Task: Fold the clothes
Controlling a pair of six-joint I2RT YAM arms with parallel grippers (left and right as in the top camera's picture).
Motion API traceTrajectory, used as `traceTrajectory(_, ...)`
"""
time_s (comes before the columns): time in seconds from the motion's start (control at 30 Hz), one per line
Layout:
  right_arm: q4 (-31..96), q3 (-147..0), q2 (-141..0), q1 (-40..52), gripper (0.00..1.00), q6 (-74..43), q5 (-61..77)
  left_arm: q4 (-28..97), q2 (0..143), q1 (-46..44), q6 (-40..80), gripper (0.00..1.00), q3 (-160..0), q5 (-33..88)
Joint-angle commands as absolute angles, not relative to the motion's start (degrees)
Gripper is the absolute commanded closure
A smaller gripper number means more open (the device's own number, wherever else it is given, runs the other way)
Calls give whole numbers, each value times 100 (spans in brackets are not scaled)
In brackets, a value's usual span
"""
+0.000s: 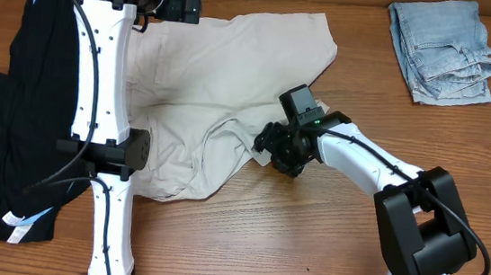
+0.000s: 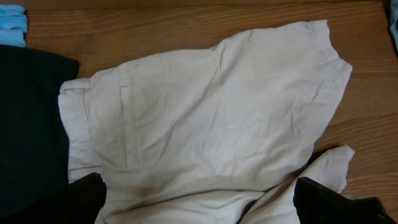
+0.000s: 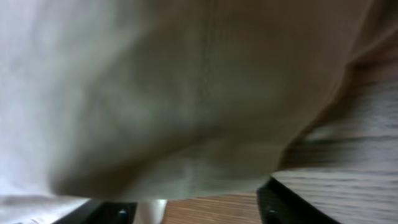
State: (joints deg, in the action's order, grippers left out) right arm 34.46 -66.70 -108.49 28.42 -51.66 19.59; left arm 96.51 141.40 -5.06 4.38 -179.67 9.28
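Shorts (image 1: 224, 81): spread beneath our left gripper (image 2: 202, 196), hem against our right gripper (image 1: 269, 149).
Left jaws: wide apart, empty.
Right jaws: they do not pinch cloth yet.
Technique: we should catch both hem layers before lifting.

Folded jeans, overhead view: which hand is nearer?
Right. The right hand sits at the khaki shorts' near edge, below-left of the folded jeans. The left hand is over the shorts' far-left corner, farther away.
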Motion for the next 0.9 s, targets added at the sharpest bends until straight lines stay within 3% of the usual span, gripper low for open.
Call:
traceTrajectory(0.0, 3350, -6617, -10737, 2928, 44, -5374, 1793, 9679, 14206, -517, 515, 0, -17978, 788)
traceTrajectory(0.07, 3350, -6617, -10737, 2923, 66, -5205, 1811, 9679, 14206, -517, 515, 0, -17978, 779)
traceTrajectory(0.1, 3354, -6619, -10735, 2923, 85, -5085, 1828, 9679, 14206, -517, 515, 0, -17978, 744)
traceTrajectory(0.13, 3371, -6630, -10735, 2921, 93, -4969, 1894, 9679, 14206, -517, 515, 0, -17978, 707)
traceTrajectory(0.4, 4626, -6845, -10326, 2735, 96, -4185, 2132, 9679, 14206, -519, 513, 0, -17978, 707)
traceTrajectory(0.87, 8702, -6803, -9314, 2956, 94, -3557, 1542, 9679, 14206, -523, 163, 0, -17978, 703)
